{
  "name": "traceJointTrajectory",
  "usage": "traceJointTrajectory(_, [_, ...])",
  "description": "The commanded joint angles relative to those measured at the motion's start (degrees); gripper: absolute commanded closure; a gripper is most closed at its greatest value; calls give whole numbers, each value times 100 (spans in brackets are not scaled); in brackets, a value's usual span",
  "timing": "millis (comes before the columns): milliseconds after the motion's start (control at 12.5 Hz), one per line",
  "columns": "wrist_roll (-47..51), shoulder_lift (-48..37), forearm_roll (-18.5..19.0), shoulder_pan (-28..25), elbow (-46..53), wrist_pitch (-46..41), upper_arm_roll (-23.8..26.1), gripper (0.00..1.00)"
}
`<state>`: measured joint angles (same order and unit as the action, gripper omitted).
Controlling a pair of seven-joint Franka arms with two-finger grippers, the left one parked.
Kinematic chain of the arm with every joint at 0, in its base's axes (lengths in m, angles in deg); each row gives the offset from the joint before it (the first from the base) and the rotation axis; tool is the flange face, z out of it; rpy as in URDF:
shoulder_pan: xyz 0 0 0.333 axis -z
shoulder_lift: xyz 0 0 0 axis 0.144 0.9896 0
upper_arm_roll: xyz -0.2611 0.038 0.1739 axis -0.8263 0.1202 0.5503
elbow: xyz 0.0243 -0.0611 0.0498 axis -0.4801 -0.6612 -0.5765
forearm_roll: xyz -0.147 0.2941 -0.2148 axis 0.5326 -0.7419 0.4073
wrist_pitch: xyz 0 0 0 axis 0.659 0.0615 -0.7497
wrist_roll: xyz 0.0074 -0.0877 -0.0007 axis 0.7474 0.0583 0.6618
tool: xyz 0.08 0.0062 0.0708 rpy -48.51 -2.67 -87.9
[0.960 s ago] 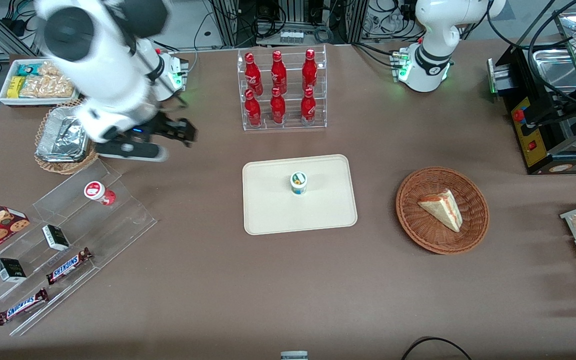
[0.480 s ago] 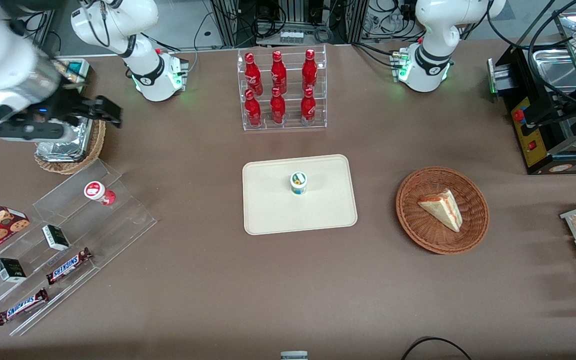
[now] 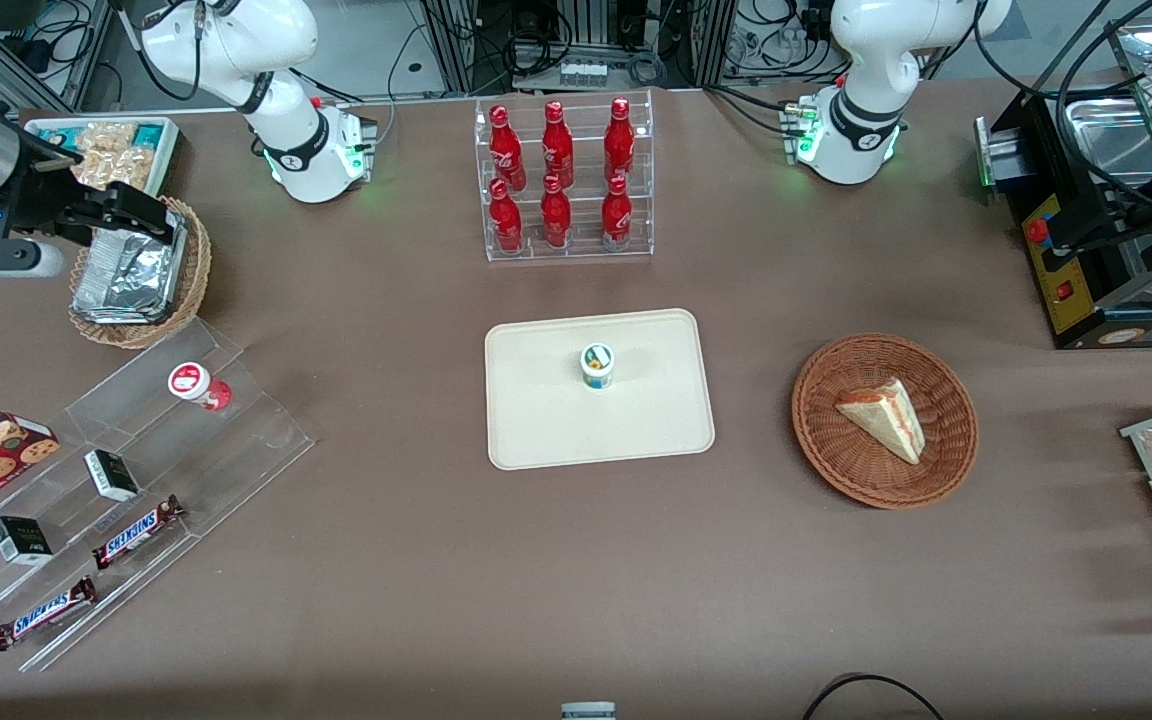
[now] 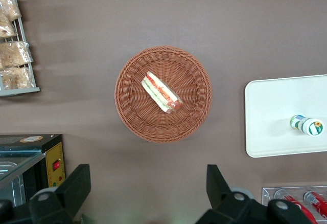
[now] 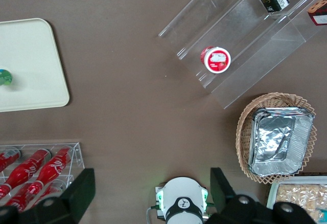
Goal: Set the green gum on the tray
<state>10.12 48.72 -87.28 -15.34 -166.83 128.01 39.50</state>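
The green gum (image 3: 597, 365) stands upright on the cream tray (image 3: 546, 425), near its middle, with nothing touching it. It also shows in the left wrist view (image 4: 307, 125) on the tray (image 4: 276, 111), and in the right wrist view (image 5: 5, 76) at the edge of the picture. My right gripper (image 3: 136, 215) is open and empty. It hangs high over the foil-lined basket at the working arm's end of the table, well away from the tray. In the right wrist view the gripper (image 5: 150, 198) has its fingers (image 5: 76, 193) wide apart with only the table and the arm's base between them.
A red-labelled gum container (image 3: 198, 384) sits on a clear stepped shelf (image 3: 236, 450) with chocolate bars and small boxes. A wicker basket with a foil container (image 3: 131, 275), a rack of red bottles (image 3: 561, 180), a sandwich basket (image 3: 884, 420) and a snack bin (image 3: 106, 140) stand around.
My right arm has swung away from the tray toward the working arm's end of the table and risen. The green gum has stayed put on the tray.
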Motion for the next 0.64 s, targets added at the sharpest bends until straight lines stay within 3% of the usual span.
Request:
traceJointTrajectory(0, [-238,-134,18,415,-155,78,232,0])
traceJointTrajectory(560, [-238,-28,44,451,-67,122,223,0])
